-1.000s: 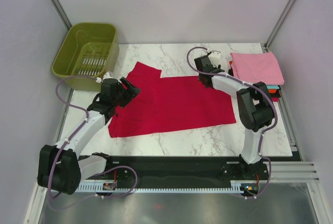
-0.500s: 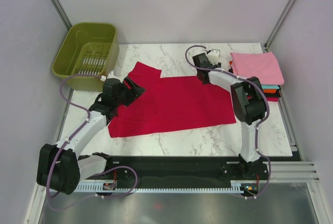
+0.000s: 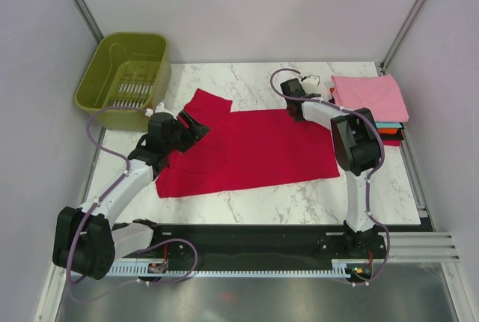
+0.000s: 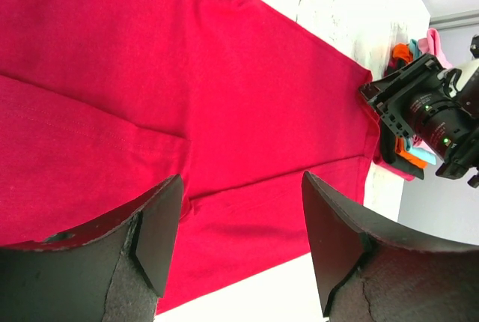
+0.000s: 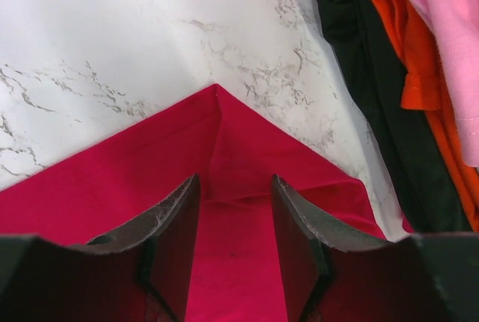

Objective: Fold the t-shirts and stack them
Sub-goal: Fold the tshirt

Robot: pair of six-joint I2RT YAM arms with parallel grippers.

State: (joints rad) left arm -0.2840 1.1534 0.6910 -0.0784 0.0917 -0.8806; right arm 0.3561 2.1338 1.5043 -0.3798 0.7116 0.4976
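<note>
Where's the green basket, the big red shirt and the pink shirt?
olive-green basket (image 3: 95, 75): top view, its left wall.
crimson t-shirt (image 3: 254, 146): top view, middle of cloth.
pink t-shirt (image 3: 369, 97): top view, middle of fold.

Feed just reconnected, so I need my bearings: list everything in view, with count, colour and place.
Crimson t-shirts: two, crimson red, one spread out mid-table, one at the bottom of the stack at right.
Pink t-shirt: one, pink, folded, on top of the stack at the far right.
Teal t-shirt: one, teal, edge showing under the pink.
Orange t-shirt: one, orange, lower in that stack.
Black t-shirt: one, black, lower in that stack.
Basket: one, olive green, far left corner.
Table: one, white marble.
Left tool: one, black, open, over the crimson shirt's left part.
Right tool: one, black, open, at the crimson shirt's far right corner.
</note>
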